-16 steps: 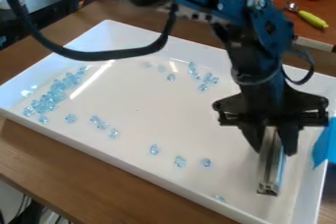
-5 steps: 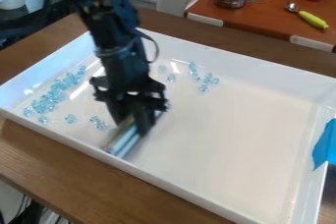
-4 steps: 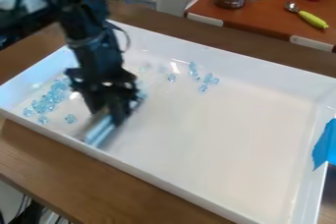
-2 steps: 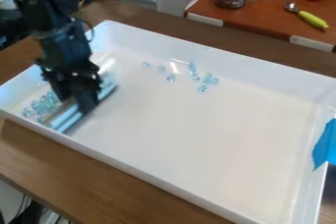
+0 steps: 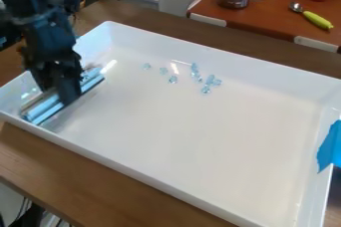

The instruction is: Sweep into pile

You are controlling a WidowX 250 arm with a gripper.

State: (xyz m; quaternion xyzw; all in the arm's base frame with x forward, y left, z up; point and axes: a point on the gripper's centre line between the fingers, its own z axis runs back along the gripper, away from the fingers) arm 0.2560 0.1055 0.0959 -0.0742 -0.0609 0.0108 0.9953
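We are bringing the bar (image 5: 45,109) nearer the tray's (image 5: 233,136) left wall, fingers (image 5: 68,90) gripping it; the near side is looking swept, far-side beads (image 5: 211,80) are waiting.

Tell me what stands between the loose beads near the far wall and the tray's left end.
The silvery bar in the tool slants across the left end of the tray. Between it and the loose beads, nothing visible blocks the way.
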